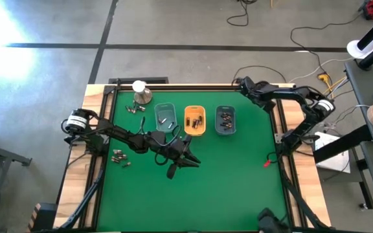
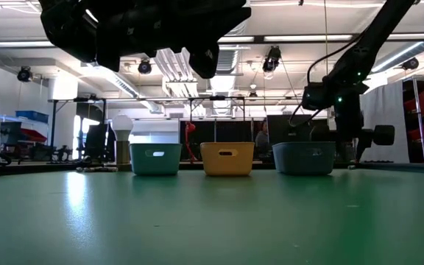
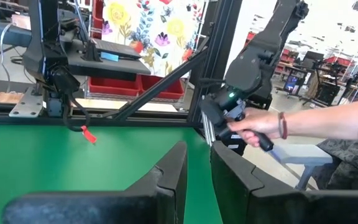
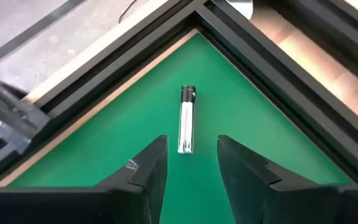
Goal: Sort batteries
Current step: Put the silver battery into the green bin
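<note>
Left gripper [image 1: 185,159] mid-worktop, empty, fingers narrowly apart, right gripper [image 4: 188,163] open above a battery [image 4: 187,119] in the worktop [image 1: 238,181] corner, three trays [image 1: 195,120] holding batteries.

- No readable text, brand or number in any view.
- Teal tray [image 2: 155,157], orange tray [image 2: 227,157], grey-blue tray [image 2: 304,157]: front walls plain, only a handle slot each, no labels.
- Batteries [image 1: 120,155] just beside left gripper [image 1: 188,157]: too small to read any print.
- Black-and-white cylinder [image 4: 187,119] just ahead of right gripper [image 4: 191,163]: dark band at one end, maybe a marking, can't read.
- Flower-print panel [image 3: 146,28] well beyond left gripper, behind frame: picture only, no words.
</note>
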Controlling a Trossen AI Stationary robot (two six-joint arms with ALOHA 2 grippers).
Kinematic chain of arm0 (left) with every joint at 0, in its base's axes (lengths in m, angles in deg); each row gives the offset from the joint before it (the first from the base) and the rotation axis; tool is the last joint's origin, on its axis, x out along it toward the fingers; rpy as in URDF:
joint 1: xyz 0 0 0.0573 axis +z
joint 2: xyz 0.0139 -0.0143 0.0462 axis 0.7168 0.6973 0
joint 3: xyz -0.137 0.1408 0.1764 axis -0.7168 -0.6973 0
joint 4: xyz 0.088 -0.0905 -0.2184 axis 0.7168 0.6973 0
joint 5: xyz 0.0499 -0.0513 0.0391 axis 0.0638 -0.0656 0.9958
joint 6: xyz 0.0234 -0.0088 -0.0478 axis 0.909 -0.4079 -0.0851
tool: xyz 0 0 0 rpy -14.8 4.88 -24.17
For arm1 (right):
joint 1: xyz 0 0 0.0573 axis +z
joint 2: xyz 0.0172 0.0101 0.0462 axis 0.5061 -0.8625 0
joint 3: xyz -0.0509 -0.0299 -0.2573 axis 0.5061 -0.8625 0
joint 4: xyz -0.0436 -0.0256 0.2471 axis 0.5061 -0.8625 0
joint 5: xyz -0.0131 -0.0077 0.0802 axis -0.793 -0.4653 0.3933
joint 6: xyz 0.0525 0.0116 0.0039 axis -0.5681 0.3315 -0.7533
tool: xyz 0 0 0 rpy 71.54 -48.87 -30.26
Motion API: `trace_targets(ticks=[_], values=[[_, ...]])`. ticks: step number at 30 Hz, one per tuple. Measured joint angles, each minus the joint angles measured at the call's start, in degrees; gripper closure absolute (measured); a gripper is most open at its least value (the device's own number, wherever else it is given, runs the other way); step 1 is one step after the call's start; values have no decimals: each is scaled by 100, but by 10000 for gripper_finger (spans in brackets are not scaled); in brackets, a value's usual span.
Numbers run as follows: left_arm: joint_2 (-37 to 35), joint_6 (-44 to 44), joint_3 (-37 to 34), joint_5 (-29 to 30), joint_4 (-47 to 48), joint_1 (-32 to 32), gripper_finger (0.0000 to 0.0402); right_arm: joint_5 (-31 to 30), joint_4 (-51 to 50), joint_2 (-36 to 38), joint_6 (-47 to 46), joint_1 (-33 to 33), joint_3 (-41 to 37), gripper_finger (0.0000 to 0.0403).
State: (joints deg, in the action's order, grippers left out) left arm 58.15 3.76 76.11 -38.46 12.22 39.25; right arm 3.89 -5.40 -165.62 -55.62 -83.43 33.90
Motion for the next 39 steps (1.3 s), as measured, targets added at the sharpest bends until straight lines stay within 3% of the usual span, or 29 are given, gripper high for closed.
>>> trace_targets(ticks=[11,22,35,39], values=[[0,-1212,2,-7,30,-9,349,-343,-787,-777,-606,-104,622,239],[-9,-1220,2,-14,97,198,349,-260,-1150,-1219,-786,-86,991,282],[-93,-1502,2,-32,131,553,349,109,-1176,-1185,-157,36,964,363],[-375,-1357,-9,14,917,712,349,261,-1170,-1174,152,117,964,375]])
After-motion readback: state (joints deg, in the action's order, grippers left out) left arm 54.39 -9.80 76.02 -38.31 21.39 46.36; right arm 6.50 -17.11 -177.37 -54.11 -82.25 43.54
